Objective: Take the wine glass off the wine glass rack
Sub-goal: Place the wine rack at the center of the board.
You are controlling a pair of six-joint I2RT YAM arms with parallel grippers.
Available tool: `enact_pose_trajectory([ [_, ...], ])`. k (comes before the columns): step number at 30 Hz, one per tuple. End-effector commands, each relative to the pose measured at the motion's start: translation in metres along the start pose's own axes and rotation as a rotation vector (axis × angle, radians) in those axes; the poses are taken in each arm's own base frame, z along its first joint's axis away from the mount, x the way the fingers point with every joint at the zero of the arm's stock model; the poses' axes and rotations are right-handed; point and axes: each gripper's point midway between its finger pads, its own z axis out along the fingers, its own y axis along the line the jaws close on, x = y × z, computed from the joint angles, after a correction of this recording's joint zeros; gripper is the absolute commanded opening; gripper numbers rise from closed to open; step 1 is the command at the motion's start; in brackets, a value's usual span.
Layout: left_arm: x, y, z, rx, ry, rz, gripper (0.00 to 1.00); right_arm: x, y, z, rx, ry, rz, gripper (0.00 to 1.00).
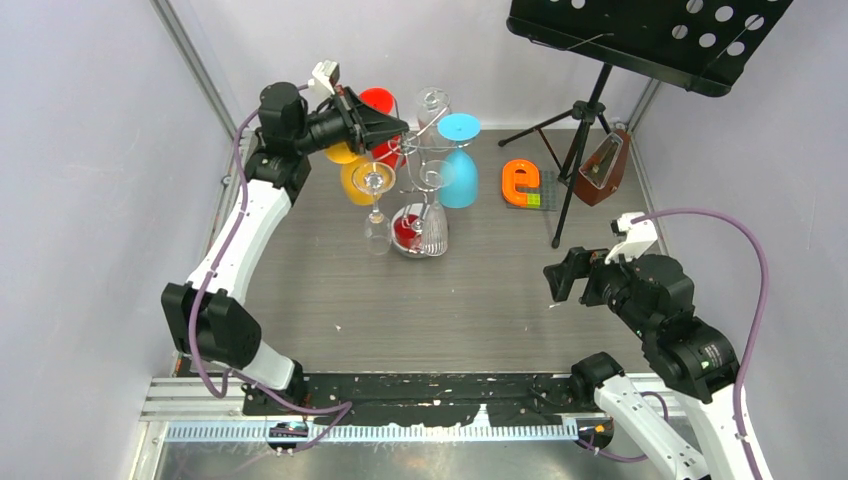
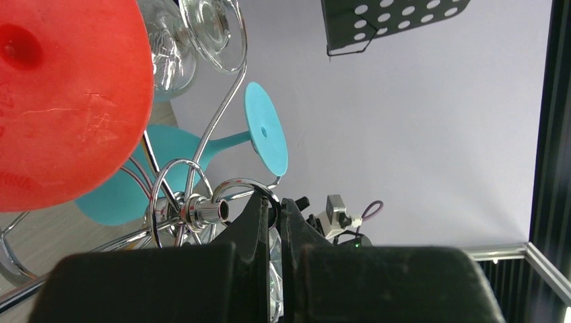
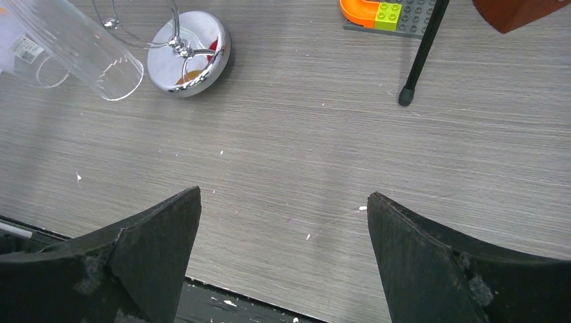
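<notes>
Left gripper sits at the rack's top, fingers nearly together; I can't tell if they pinch anything. Right gripper, well apart from the rack, gapes wide, empty.

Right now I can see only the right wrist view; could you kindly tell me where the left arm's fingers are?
Observer: The left fingers are up at the top of the shiny chrome wire rack, by a curled arm.
Operator: Thank you. Are they open?
Observer: No, they are nearly together, with only a thin gap.
Operator: What hangs nearest them?
Observer: The round foot of a red plastic wine glass, just beside them.
</notes>
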Motion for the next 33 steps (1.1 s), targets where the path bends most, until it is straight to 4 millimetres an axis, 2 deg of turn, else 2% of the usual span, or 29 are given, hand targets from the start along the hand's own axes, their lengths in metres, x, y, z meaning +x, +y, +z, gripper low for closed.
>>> enact_pose_trajectory([
  [1,0.035,-0.139,-0.045,0.336,-0.055,0.381,0.0,-0.022,0.002,-0.015,-0.003,-0.075,0.004,1.0],
  [16,0.068,-0.126,-0.026,0.347,0.022,0.367,0.0,-0.024,0.001,-0.027,-0.005,-0.09,0.0,1.0],
  [22,0.071,-0.124,-0.02,0.349,0.036,0.367,0.0,-0.023,0.0,-0.027,-0.002,-0.087,-0.003,1.0],
  [33,0.062,-0.123,-0.003,0.347,0.045,0.359,0.0,-0.023,0.0,-0.023,-0.001,-0.087,-0.008,1.0],
])
